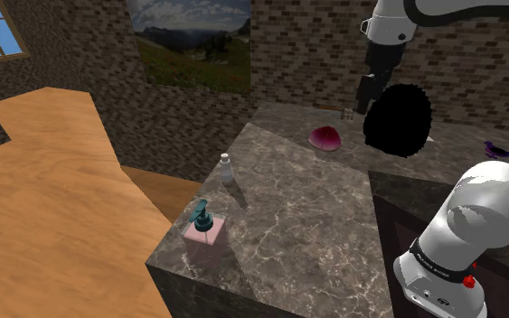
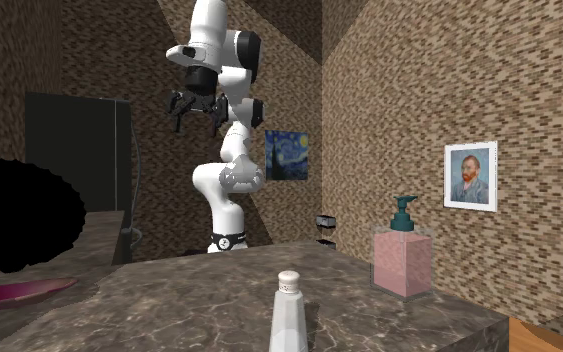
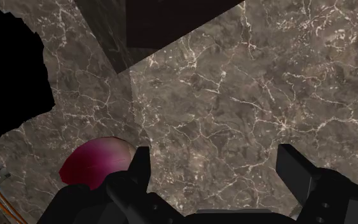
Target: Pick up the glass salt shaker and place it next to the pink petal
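The salt shaker [image 1: 226, 169] is a small pale bottle with a cap, upright near the counter edge at the shoulder view's left. It stands closest to the camera in the second exterior view [image 2: 289, 312]. The pink petal [image 1: 325, 138] lies far back on the marble counter, and shows beside my fingers in the wrist view [image 3: 98, 162]. My gripper [image 1: 366, 98] hangs open and empty high above the counter, just right of the petal. It also shows raised in the second exterior view [image 2: 196, 118] and over bare marble in the wrist view [image 3: 215, 172].
A pink soap dispenser [image 1: 203, 226] with a teal pump stands at the counter's near corner. A black blob [image 1: 397, 120] sits right of the petal. A tiny jar-like object [image 1: 347, 114] stands by the back wall. A wooden surface [image 1: 44, 208] lies left of the counter.
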